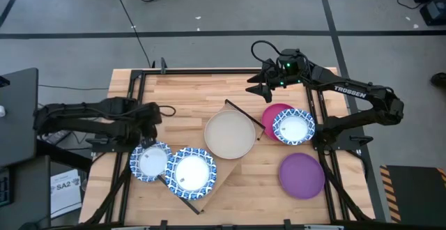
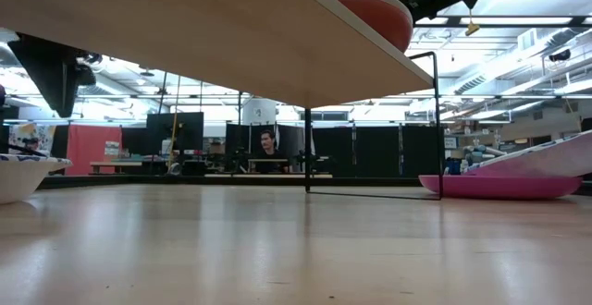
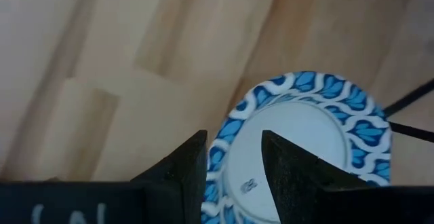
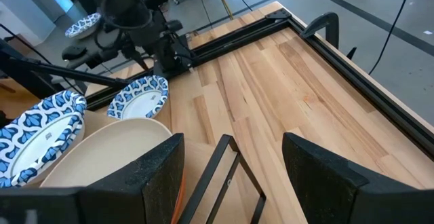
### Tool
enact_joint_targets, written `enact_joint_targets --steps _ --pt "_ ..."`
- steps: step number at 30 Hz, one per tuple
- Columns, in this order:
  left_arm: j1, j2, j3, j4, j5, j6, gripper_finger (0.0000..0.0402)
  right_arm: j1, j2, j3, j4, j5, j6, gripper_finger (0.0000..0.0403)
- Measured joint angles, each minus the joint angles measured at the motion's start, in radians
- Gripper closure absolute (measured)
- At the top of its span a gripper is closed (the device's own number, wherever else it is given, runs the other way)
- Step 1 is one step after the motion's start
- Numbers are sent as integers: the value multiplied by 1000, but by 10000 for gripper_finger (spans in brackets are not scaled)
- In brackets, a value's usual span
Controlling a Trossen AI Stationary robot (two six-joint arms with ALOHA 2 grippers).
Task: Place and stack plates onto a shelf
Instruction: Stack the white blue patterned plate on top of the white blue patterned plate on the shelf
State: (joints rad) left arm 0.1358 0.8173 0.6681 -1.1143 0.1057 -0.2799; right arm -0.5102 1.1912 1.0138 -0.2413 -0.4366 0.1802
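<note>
The shelf (image 1: 217,178) lies aslant mid-table on black rods. It bears a beige plate (image 1: 230,134), which lies on an orange one (image 2: 379,9), and a blue-rimmed white plate (image 1: 191,172). Another blue-rimmed plate (image 1: 150,162) rests on the table left of the shelf. My left gripper (image 3: 234,176) hangs open above it, pointing down, and the plate's rim (image 3: 227,149) shows between the fingers. My right gripper (image 4: 230,176) waits open at the far right, above the table. A third blue-rimmed plate (image 1: 293,127) leans on a magenta plate (image 1: 275,111). A purple plate (image 1: 302,175) lies near right.
Black frame rails (image 1: 324,153) run along the table's left, right and far edges. A shelf rod (image 4: 227,170) stands just ahead of my right gripper. Bare wood (image 1: 195,97) lies along the far side. A person (image 2: 268,152) sits in the room beyond.
</note>
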Motion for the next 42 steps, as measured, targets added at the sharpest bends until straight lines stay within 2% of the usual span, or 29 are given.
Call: enact_joint_targets --steps 3,12,18,25,42 --pt "39 0 -46 48 58 35 255 0 0 0 0 0 0 149" --pt "98 1 -87 74 91 2 255 0 0 0 0 0 0 149" --pt "98 1 -87 72 92 -79 255 0 0 0 0 0 0 149" --pt "96 1 -87 71 92 -91 255 0 0 0 -1 0 0 149" --pt "96 37 -87 65 117 -38 255 0 0 0 -1 0 0 149"
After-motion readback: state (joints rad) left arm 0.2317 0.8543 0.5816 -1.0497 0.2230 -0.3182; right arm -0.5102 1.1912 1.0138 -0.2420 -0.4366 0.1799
